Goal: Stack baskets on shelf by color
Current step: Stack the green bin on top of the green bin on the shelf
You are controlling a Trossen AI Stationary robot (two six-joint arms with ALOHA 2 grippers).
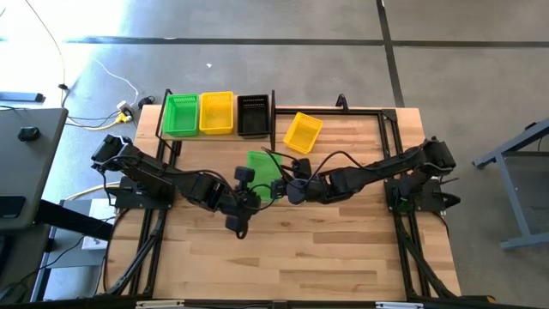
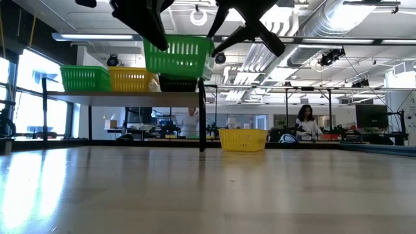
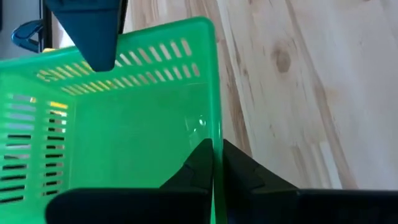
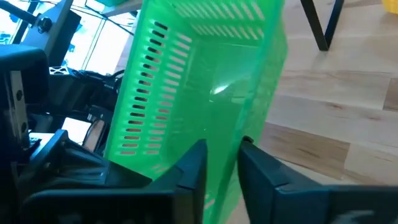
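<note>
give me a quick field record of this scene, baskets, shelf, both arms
shelf: far side of table, holds three baskets in a row
on shelf: green basket, yellow basket, black basket
loose on table: second yellow basket, right of the shelf
held basket: green, lifted off the table
left gripper: fingers clamped on one wall of the held basket
right gripper: fingers opening around another wall

Green basket (image 3: 137,124) wall between dark fingers (image 3: 245,171)
</note>
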